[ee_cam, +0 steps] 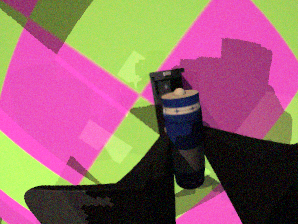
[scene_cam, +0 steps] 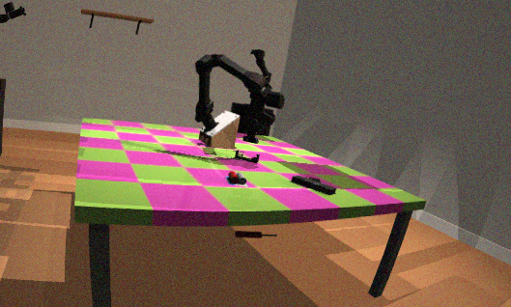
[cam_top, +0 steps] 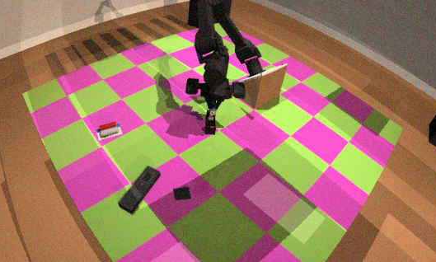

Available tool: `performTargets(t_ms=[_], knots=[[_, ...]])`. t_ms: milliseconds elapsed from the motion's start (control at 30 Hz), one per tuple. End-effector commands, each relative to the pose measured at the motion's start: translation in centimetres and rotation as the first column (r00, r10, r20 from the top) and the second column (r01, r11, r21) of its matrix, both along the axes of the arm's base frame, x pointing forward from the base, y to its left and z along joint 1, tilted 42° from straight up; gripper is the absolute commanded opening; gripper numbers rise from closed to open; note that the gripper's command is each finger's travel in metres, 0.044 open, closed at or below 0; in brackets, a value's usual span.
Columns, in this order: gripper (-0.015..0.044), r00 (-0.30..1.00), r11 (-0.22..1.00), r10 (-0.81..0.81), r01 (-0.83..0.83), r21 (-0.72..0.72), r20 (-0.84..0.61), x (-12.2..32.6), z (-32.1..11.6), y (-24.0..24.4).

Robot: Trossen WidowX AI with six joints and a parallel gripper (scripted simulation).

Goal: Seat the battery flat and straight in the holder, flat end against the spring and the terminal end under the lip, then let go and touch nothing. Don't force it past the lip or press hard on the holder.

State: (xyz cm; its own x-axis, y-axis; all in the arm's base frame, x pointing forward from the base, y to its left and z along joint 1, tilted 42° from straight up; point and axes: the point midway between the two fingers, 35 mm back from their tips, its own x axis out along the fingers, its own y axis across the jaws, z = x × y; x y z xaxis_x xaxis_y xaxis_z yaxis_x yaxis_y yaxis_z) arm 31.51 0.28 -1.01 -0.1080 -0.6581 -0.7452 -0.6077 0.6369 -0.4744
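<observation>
Claw (cam_top: 212, 108) (scene_cam: 251, 139) (ee_cam: 182, 136) clenched on battery (ee_cam: 184, 122), over holder (cam_top: 210, 128) (scene_cam: 247, 157) (ee_cam: 157, 92). Prob. stiff, smooth, may roll in grip; keep hold mid-barrel, ends free, w/ light pressure.

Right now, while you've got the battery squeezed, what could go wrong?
The gripper holds the battery over part of the holder, so its bumpy end might catch the holder's raised end. The fingers are close too, and could bump the holder crooked.
</observation>
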Motion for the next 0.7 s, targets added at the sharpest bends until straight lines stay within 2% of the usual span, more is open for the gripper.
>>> performTargets(t_ms=[0, 667], knots=[[0.007, 1.0, 1.0, -0.02, 0.019, 0.003, 0.014, 0.1, -0.1, 0.2], [0.007, 0.986, 0.987, 0.07, -0.091, 0.135, 0.152, 0.1, -2.9, -2.0]])
